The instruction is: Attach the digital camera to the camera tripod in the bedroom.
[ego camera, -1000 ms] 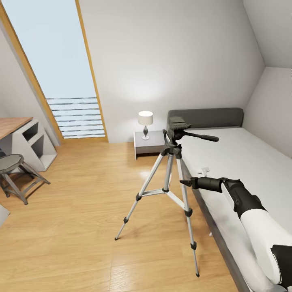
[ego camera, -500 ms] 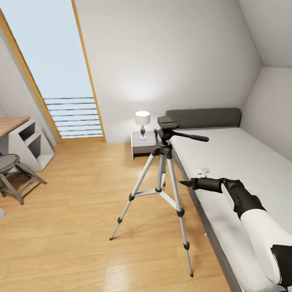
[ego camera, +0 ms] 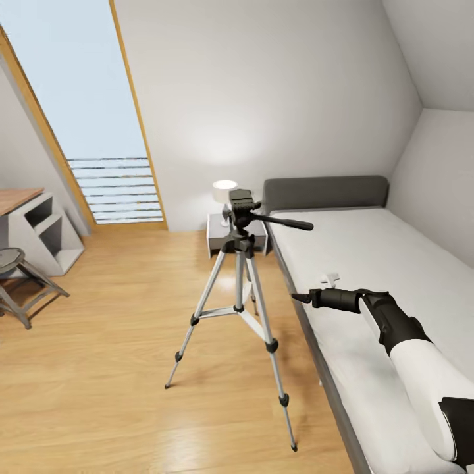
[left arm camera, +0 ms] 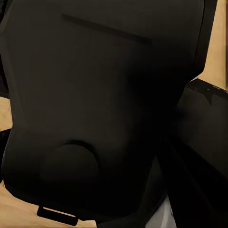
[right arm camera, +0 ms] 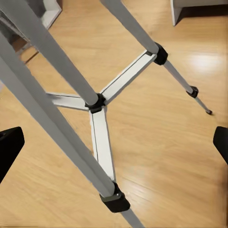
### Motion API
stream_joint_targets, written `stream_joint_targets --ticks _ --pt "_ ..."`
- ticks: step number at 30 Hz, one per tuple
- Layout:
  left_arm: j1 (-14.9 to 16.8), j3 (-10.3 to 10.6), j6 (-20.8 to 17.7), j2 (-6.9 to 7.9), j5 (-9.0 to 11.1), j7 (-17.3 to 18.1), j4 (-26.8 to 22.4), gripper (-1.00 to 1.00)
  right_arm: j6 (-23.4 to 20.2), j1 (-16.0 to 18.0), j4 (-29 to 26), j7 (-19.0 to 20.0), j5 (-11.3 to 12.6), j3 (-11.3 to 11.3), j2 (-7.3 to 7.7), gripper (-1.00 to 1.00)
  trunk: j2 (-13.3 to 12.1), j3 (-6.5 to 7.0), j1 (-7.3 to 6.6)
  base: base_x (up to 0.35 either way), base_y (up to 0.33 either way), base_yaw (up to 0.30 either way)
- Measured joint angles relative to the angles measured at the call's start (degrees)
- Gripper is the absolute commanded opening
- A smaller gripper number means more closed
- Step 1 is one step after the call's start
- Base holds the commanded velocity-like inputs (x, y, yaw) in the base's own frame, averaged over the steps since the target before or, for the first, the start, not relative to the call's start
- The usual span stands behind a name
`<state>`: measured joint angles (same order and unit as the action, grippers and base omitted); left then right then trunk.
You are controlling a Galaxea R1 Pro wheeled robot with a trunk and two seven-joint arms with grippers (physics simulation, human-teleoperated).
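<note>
One silver-grey three-legged camera tripod with black head [ego camera: 240, 276] on the light wood floor [ego camera: 99, 368], beside one grey-headboard bed [ego camera: 368, 263] | one right hand [ego camera: 296, 297] wide open (empty), over the bed's edge | left hand: cannot tell | no readable writing

View swung right: camera tripod [ego camera: 241, 289], lamp [ego camera: 224, 189], stool [ego camera: 16, 280] shifted left in frame.
</note>
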<state>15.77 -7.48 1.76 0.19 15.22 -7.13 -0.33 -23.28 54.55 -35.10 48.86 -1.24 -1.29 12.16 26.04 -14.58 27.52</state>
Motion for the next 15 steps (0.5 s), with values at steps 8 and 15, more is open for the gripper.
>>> stream_joint_targets --ticks 8,15 --pt "0.0 0.0 0.0 0.09 0.2 0.0 0.0 -1.00 0.0 0.0 0.0 0.1 -0.1 0.1 -0.56 1.00 0.0 0.00 0.00 0.000 -0.102 0.248" --pt "0.0 0.0 0.0 0.09 0.2 0.0 0.0 -1.00 0.0 0.0 0.0 0.2 -0.1 0.1 -0.51 1.00 0.0 0.00 0.00 0.000 -0.004 0.267"
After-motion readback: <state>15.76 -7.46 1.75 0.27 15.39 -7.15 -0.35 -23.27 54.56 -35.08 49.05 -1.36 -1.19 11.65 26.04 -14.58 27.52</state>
